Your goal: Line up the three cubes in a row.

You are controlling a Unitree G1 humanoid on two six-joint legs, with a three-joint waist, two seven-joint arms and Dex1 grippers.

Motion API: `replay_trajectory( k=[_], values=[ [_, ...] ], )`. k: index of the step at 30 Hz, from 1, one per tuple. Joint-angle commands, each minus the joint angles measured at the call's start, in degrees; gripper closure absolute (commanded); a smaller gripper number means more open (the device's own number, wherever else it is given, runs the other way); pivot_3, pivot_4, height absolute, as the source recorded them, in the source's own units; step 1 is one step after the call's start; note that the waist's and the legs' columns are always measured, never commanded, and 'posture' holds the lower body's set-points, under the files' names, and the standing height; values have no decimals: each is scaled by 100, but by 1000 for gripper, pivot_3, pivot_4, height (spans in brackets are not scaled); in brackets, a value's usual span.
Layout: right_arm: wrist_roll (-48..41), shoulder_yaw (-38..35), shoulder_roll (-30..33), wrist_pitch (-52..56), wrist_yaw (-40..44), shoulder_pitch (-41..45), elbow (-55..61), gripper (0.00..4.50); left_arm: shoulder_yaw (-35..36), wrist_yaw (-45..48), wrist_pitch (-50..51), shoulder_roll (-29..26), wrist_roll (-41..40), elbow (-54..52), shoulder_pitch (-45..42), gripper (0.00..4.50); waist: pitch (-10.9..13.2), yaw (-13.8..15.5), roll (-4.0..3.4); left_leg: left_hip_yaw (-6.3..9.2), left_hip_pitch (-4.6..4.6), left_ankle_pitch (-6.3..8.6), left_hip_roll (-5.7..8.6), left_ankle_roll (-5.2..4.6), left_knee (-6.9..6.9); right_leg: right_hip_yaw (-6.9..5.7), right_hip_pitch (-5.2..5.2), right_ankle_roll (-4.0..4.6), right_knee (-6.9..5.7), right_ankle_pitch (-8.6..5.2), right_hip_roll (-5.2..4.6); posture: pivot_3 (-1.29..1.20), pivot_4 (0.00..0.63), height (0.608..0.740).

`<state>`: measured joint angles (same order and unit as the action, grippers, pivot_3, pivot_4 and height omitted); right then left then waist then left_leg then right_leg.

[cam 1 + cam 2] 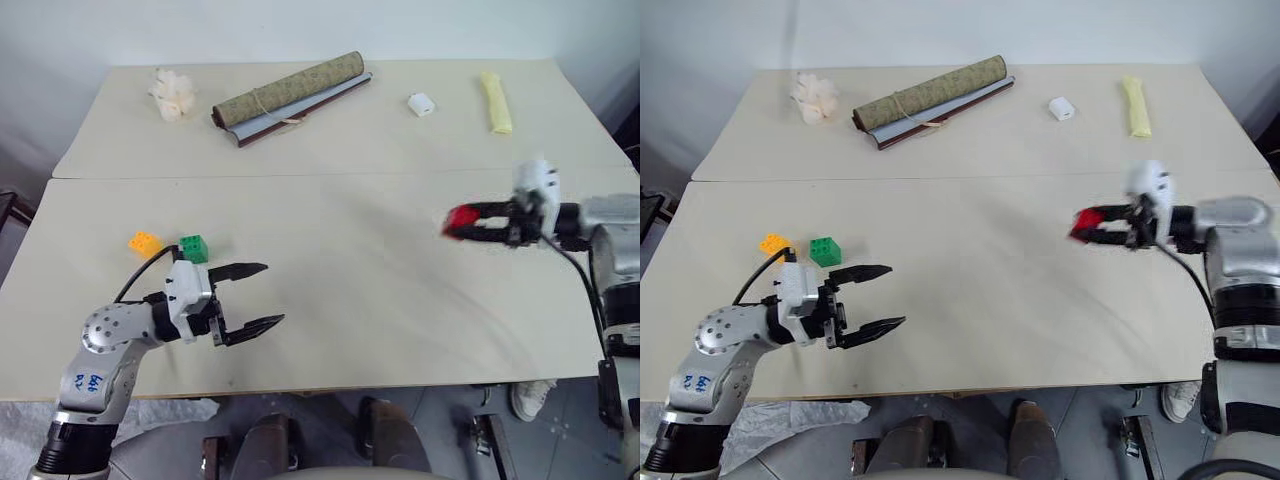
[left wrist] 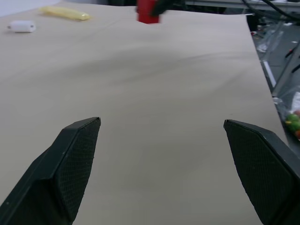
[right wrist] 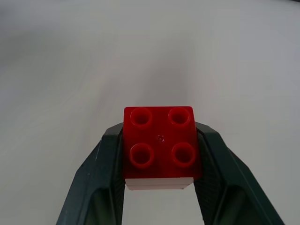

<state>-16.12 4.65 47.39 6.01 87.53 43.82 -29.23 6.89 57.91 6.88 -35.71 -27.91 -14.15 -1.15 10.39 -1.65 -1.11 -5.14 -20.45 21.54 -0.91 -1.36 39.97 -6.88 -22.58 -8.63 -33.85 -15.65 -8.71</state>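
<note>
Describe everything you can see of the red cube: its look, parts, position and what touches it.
The red cube is a small, glossy plastic toy brick with four round studs on one face and a pale strip along one edge. The right pincer is shut on it, one black finger pressed to each side. It is held off the tabletop, far from the green and orange-yellow cubes.

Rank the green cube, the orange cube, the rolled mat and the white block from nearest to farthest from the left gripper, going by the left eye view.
From the left gripper:
1. Green cube, just beyond it, on the near table.
2. Orange cube, left of the green one.
3. Rolled mat, on the far table.
4. White block, far table, toward the right.
</note>
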Motion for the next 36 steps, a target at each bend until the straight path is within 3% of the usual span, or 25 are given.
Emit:
replay_trajectory(
  k=[1,7,20,21,28,32,36],
  values=[
    [80,542,-295,-58,497,288,74,2986,180,75,-114,-43,-53,73,232,0,4,14,7,-1,-2,0,2,0,2,-1,0,1,-1,0,-3,0,150,740],
    [718,1034,-1051,-853,276,932,-1005,2986,239,-56,-118,22,-48,-129,536,0,7,19,9,2,-7,1,0,1,7,-3,-5,9,-3,1,-3,0,150,740],
    [1197,1005,-1757,-1632,234,1318,-2458,2986,494,-182,-120,-38,-96,-310,818,0,7,-27,9,0,-4,2,-8,4,6,-5,-5,17,-7,-3,4,0,150,740],
    [1169,983,-1767,-1627,327,1304,-2472,2243,524,-204,-142,-31,-80,-307,813,0,7,-28,9,0,-2,2,-9,4,6,-3,-5,17,-9,-4,4,0,150,740],
    [418,496,-1533,-1909,497,1123,-2109,10,971,-617,-146,69,-106,-393,1073,0,7,-11,8,4,-3,3,-11,6,4,-2,-7,20,-8,-5,4,0,150,740],
    [-364,245,-1155,-1822,497,710,-1433,10,1615,-1152,-429,434,-29,-415,1639,0,7,-1,9,22,-3,5,-33,7,4,-1,-7,20,-5,-5,3,0,150,740],
    [-1418,-436,-941,-1160,451,-128,-368,10,2438,-1892,-679,1230,-139,-536,2529,0,9,8,12,36,-4,12,-43,7,3,-3,-6,20,0,-5,7,0,150,740]
  ],
)
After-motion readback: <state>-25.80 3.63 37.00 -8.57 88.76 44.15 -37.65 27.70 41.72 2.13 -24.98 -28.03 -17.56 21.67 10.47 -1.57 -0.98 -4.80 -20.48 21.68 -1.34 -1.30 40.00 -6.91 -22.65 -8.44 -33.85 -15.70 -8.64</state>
